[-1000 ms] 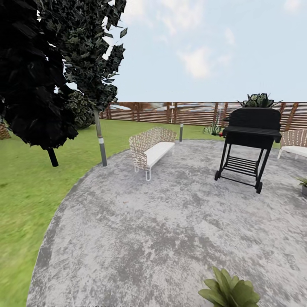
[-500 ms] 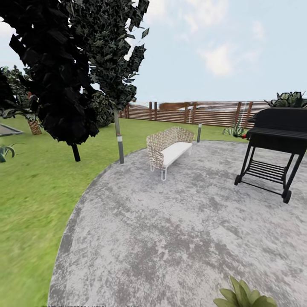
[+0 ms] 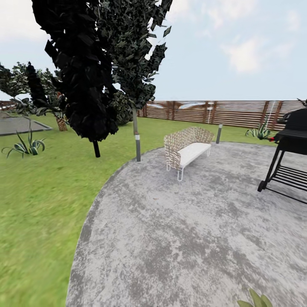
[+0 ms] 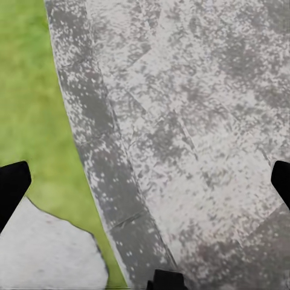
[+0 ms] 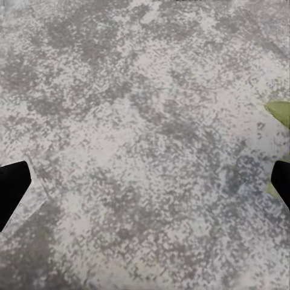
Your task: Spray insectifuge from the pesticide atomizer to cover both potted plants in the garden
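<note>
Facing patio (image 3: 192,238) — wicker bench (image 3: 187,147), grill (image 3: 290,149) at right; grippers spread.

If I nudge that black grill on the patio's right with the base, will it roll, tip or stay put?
The black grill would likely pivot rather than stay put: a small wheel shows at its near leg foot. It also looks top-heavy, with a bulky box on thin splayed legs, so a high push might tip it. The stone patio looks flat, which would let it roll easily.
</note>
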